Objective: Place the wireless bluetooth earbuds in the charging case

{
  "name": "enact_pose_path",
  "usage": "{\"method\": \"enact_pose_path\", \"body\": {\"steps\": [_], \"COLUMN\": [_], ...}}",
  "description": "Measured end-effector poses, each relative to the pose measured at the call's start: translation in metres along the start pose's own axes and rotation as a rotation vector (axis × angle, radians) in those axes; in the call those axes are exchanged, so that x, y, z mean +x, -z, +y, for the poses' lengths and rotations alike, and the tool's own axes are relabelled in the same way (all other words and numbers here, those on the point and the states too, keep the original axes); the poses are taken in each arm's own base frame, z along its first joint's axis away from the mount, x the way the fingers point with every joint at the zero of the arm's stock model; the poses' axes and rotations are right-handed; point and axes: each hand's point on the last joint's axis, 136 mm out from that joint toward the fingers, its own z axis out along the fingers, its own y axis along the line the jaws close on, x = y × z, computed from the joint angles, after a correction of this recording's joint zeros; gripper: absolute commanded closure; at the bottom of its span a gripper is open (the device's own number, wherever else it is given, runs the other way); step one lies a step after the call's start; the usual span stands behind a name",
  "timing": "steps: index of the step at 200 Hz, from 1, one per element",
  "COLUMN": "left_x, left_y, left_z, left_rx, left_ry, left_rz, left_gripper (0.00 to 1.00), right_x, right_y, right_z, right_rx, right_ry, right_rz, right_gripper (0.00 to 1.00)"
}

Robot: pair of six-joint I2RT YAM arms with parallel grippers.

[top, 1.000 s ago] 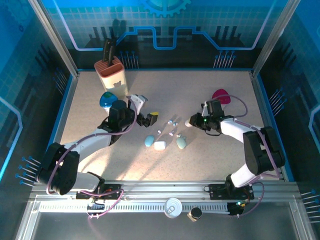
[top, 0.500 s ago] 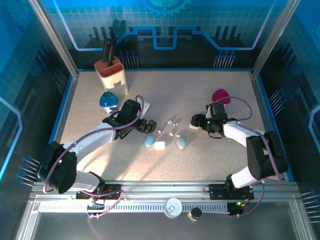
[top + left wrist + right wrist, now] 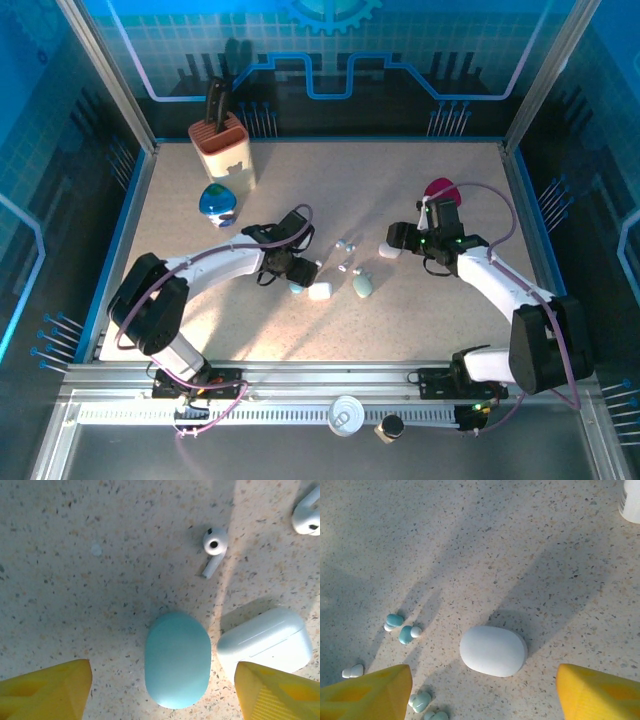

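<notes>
Under the left gripper [image 3: 162, 680], fingers spread, lies the teal case [image 3: 177, 660]; recommend centring before closing, clear of the neighbouring white case [image 3: 265, 642].

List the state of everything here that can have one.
Blue case: shut, lying flat.
Square white case: shut.
White pebble case: shut.
White earbud: loose on the table, in no case.
Teal earbuds: loose.
Left hand: open, astride the blue case, not touching.
Right hand: open, above the white pebble case.
</notes>
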Motion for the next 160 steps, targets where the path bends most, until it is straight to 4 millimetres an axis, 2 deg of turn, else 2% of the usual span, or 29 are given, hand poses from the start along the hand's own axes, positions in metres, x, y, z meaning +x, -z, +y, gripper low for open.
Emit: {"method": "enact_pose_path", "body": {"steps": [74,121,160], "left_x": [0.016,0.023,0.018], "left_y": [-0.027,-0.039,-0.033], "left_z": [-0.004,-0.002,-0.003], "left_rx": [0.014,-0.001,0.009], "left_ry": [0.024,0.030,0.011], "left_rz": [0.097,0.134,0.107], "left_gripper": [0.34,0.61,0.65], "right_x": [0.001,0.000,0.000], "right_y": [0.000,0.000,0.003], "right_z": [0.001,0.001,0.005], "right_rx": [-0.001,-0.002,-0.018], "right_ry": [0.008,0.012,0.011], "right_rz": [0.002,0.001,0.012], "right_gripper": [0.25,0.25,0.25]}}
